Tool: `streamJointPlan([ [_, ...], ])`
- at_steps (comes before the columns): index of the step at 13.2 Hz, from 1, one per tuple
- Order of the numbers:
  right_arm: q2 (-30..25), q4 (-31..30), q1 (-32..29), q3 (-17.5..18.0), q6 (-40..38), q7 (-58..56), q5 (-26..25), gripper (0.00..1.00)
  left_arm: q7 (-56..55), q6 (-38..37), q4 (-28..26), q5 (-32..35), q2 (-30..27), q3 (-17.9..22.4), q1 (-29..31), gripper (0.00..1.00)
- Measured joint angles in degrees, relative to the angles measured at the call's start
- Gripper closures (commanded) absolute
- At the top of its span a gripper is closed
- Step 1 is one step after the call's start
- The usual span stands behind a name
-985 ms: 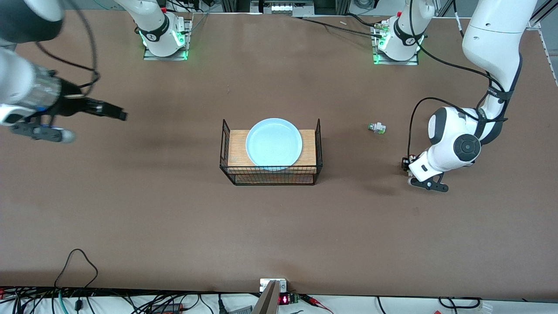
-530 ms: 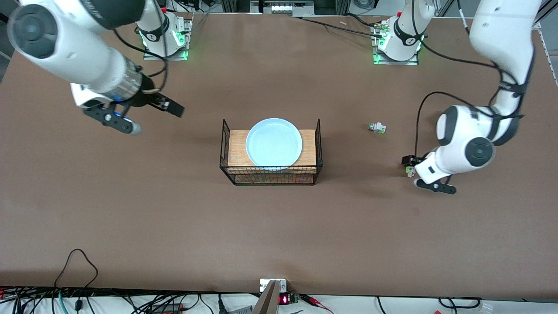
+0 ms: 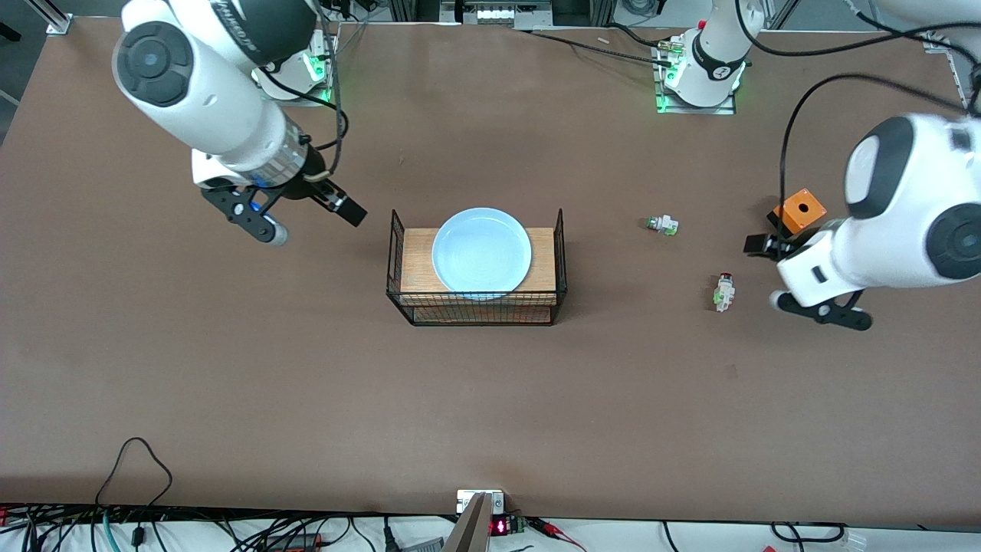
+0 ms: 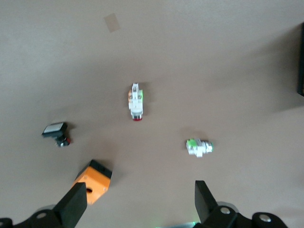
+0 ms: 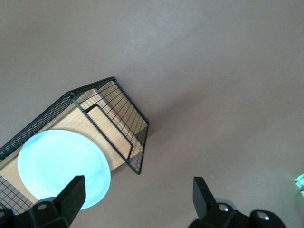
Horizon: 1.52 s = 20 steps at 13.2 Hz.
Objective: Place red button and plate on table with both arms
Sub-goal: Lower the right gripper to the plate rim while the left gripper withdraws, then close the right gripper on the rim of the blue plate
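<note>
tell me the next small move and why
Probably bring the open right end effector over the plate, which sits on the rack, not the table. The red button already lies there, clear of the open left end effector.

A wood-topped black wire rack (image 3: 477, 299) stands mid-table. Toward the left arm's end lie a green-capped switch (image 3: 662, 225), an orange box (image 3: 798, 210) and, in the left wrist view, a black white-faced switch (image 4: 56, 131)
</note>
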Motion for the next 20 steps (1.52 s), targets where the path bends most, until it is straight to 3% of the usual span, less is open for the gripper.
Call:
streamJointPlan([
  [2, 1.57, -0.12, 2.19, 0.01, 2.79, 4.88, 0.0, 0.0, 0.01, -1.56, 1.97, -0.01, -1.64, -0.34, -0.01, 0.0],
  [5, 4.41, -0.24, 5.69, 0.03, 8.9, 14.67, -0.01, 0.0, -1.36, 5.0, 1.26, -0.22, -5.04, 0.4, 0.06, 0.0],
  [8, 7.06, -0.31, 9.33, 0.01, 12.41, 17.66, -0.47, 0.0, -7.94, 15.85, -8.39, -0.25, -14.67, 2.77, -1.53, 0.0],
  [10, 8.44, -0.34, 10.36, -0.02, 13.12, 17.95, -1.1, 0.0, -8.86, 18.83, -14.42, -0.25, -19.36, 4.37, -2.57, 0.0],
  [15, 12.9, -0.44, 12.79, -0.04, 15.22, 17.95, -5.95, 0.0, -4.18, 20.35, -17.34, -0.25, -20.23, 4.88, -2.99, 0.0],
  [20, 16.14, -0.45, 13.37, -0.35, 18.39, 17.95, -7.35, 0.03, -2.37, 20.32, -17.5, -0.24, -20.16, 6.03, -1.13, 0.0],
])
